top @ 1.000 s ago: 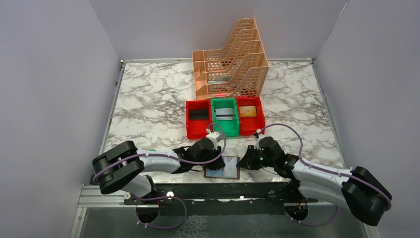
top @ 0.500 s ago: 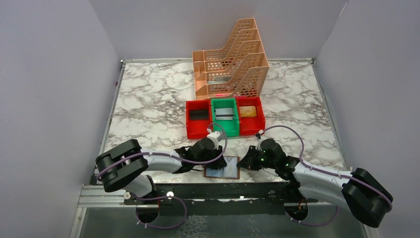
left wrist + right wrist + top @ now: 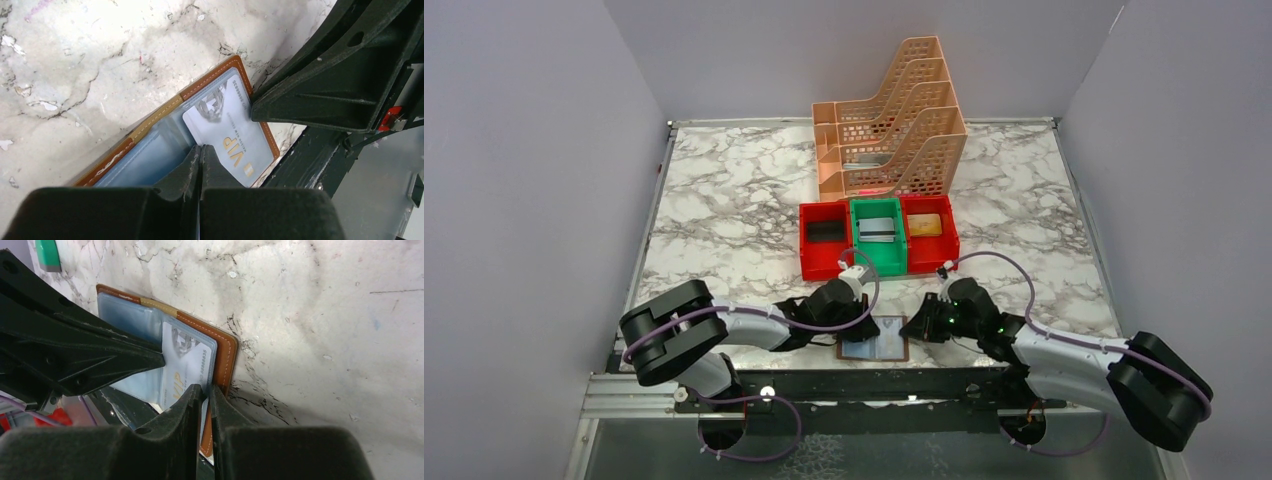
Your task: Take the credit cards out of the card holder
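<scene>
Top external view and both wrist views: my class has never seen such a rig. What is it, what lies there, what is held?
These are two robot arms bolted to a marble table. The wide picture is from a fixed camera above and behind them; the others from a camera on each wrist. On the table: an open brown card holder with a VIP card in its pocket, three bins and a peach rack. The left end effector is shut, tips at the holder's middle. The right end effector sits at the holder's edge, fingers a slit apart; whether it pinches anything is unclear.
</scene>
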{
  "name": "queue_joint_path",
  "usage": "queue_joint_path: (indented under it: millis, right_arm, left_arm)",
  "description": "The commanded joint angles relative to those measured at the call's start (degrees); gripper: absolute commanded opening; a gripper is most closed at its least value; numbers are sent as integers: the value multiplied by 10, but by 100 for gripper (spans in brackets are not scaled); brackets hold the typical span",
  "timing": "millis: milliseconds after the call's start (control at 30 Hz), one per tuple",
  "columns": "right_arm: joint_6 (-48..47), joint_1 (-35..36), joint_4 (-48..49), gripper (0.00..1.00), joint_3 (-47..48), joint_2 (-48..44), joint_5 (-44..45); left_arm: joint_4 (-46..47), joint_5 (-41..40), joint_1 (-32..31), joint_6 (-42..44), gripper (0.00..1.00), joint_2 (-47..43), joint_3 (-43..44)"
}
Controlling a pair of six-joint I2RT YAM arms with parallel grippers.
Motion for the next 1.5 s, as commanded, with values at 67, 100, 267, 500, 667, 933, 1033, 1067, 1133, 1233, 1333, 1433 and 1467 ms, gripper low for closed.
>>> queue_joint_path:
  millis: [67, 100, 267, 500, 667, 933, 1033, 1067, 1133, 1233, 1333, 1433, 1467]
  right_arm:
    - [-25, 3, -78, 24, 20, -17, -7]
    - [-31, 3, -90, 27, 27, -23, -11]
    - [-36, 3, -137, 34, 47, -61, -6]
    - [-34, 3, -68, 35, 33, -61, -72]
    - [-39, 3, -40, 30, 33, 11, -70]
    - [-11, 3, -24, 23, 17, 90, -21]
    - [3, 3, 5, 16, -1, 83, -30]
    - [7, 3, 13, 13, -6, 82, -32]
    - [11, 3, 22, 11, -15, 86, -32]
    - [13, 3, 36, 10, -23, 105, -35]
    - [15, 3, 73, 10, -31, 129, -56]
    - [17, 3, 93, 10, -32, 151, -64]
    - [19, 3, 96, 10, -31, 156, -64]
  left_arm:
    - [6, 12, -9, -2, 0, -21, -14]
    - [6, 12, -9, -2, 0, -22, -15]
    - [3, 10, -9, -2, 0, -29, -16]
    - [-23, -7, -9, 4, 0, -47, -16]
    - [-104, -7, -9, 35, 18, -53, 17]
    - [-137, -26, -9, 32, 27, -61, 7]
    - [-107, -28, -9, 12, 27, -58, -16]
    - [-91, -26, -9, 3, 27, -58, -25]
    - [-50, -24, -8, -20, 26, -58, -44]
    - [-11, -23, -9, -45, 24, -49, -48]
    - [26, -18, -9, -69, 24, -37, -47]
    - [46, -25, -9, -89, 24, -37, -57]
    - [50, -31, -9, -94, 24, -39, -62]
